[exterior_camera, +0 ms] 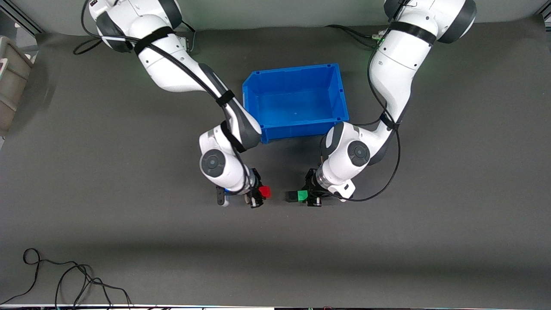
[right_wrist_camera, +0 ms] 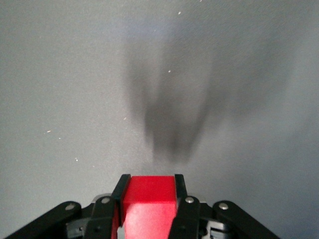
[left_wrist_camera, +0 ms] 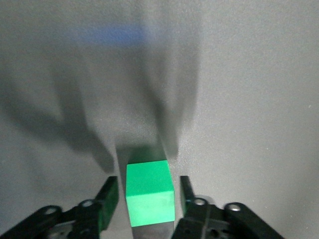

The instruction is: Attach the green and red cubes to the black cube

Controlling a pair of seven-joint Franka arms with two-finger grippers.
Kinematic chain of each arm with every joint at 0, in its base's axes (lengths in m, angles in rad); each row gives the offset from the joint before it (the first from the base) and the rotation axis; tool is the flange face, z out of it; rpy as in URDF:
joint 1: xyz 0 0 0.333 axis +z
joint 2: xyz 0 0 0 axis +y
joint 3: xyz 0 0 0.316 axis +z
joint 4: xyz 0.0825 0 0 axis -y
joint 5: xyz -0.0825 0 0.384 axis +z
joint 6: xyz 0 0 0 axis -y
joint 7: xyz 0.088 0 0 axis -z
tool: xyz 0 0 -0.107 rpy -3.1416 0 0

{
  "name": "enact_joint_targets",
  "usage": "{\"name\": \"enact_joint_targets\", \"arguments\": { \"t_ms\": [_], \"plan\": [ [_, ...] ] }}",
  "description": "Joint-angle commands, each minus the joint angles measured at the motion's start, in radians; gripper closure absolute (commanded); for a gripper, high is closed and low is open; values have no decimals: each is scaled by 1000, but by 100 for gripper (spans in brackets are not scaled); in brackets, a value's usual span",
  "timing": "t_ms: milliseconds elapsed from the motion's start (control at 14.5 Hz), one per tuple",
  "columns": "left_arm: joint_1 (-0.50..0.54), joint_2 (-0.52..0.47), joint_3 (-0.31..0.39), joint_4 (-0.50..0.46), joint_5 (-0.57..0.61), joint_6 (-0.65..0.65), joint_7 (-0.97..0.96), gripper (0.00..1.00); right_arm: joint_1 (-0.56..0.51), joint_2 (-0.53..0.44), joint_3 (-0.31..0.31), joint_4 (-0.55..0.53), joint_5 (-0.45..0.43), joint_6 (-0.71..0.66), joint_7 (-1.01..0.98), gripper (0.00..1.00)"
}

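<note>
I have both arms bent down over the middle of the bench, elbows folded just on the camera side of the blue bin [exterior_camera: 297,101], wrists turned toward each other. The right gripper [exterior_camera: 261,194] is clamped on the red cube [exterior_camera: 265,191]; in the right wrist view its fingers [right_wrist_camera: 119,191] press flat against both sides of the red cube [right_wrist_camera: 148,204], with only grey mat and the gripper's shadow past it. The left gripper [exterior_camera: 311,196] sits around the green cube [exterior_camera: 302,195]. In the left wrist view its fingers [left_wrist_camera: 108,194] stand a little off the green cube [left_wrist_camera: 149,194] on each side, so I read them as slightly parted and not gripping.

From the front, the black cube [exterior_camera: 291,196] touches the green one on the side facing the right arm's end of the bench, with a clear gap between it and the red cube. It is dark against the mat and I cannot make out its top. The left wrist view shows only part of it, a dark face just below the green cube. Loose cables [exterior_camera: 64,275] lie near the bench corner closest to the camera at the right arm's end.
</note>
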Motion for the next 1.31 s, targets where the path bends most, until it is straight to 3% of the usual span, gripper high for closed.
{"name": "enact_joint_targets", "arguments": {
  "t_ms": [0,207,621,759,1241],
  "plan": [
    [-11,7,12,27,10,-40,-1,0,28,83,-14,118,-104,-14,169,100],
    [2,-4,20,27,32,-91,0,0,55,83,-15,118,-113,-17,264,100],
    [143,-61,20,8,69,-238,129,0,82,104,-18,160,-128,-18,393,100],
    [203,-83,18,4,69,-311,213,0,82,130,-17,180,-190,-26,404,100],
    [455,-235,21,-24,82,-632,670,0,84,180,-12,243,-191,-26,404,100]
  ]
}}
